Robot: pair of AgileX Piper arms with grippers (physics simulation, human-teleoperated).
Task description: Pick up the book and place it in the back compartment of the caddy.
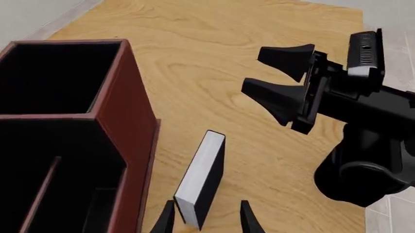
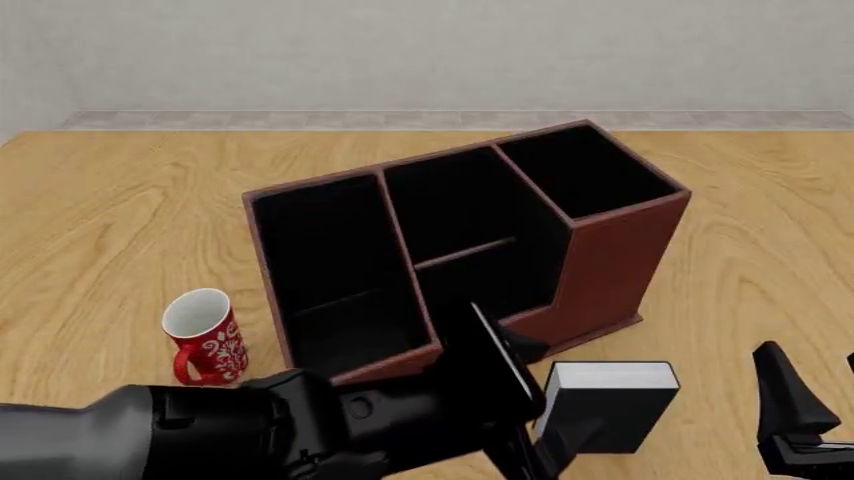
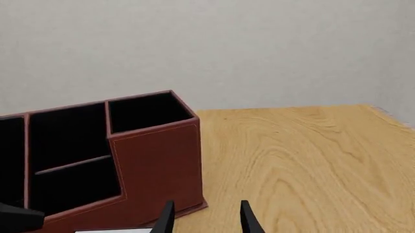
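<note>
No readable text, label or number shows on anything.

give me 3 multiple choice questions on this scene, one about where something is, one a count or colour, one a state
1. Where does the mug stand relative to the caddy in the front view?
A. inside it
B. to its left on the table
C. behind it

2. How many sections divide the caddy along its length?
A. two
B. three
C. five

3. How does the book sit with respect to the left gripper?
A. upright between its open fingers
B. lying flat in the caddy
C. lifted high above the table

Answers:
1. B, the red-and-white mug stands on the wood left of the caddy's low end.
2. B, two long partitions make three black-lined sections; the middle one has a cross partition.
3. A, the left wrist view shows a fingertip on each side of the upright book, apparently not yet touching it.
</note>
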